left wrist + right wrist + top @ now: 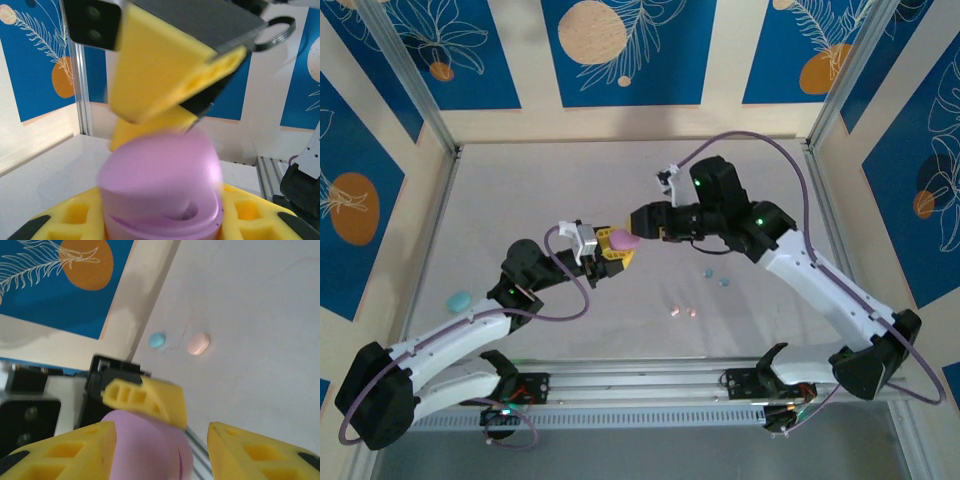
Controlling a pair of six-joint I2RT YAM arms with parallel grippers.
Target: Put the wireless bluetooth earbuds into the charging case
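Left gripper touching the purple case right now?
Touching. In the left wrist view, the purple charging case sits clamped in the left gripper, pressed against both yellow fingers, with no gap on either side.

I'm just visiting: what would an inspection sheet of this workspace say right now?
Surface: pale grey table.
Job's things: purple case held up; two blue buds and two pink buds loose on the table.
Clutter: blue case and pink case lying toward the left wall.
Tools: left tool shut on the purple case; right tool open, its fingers just above that case.
Cables: purple cable looping along each arm.
Surroundings: blue wall panels with leaf drawings; metal frame posts.
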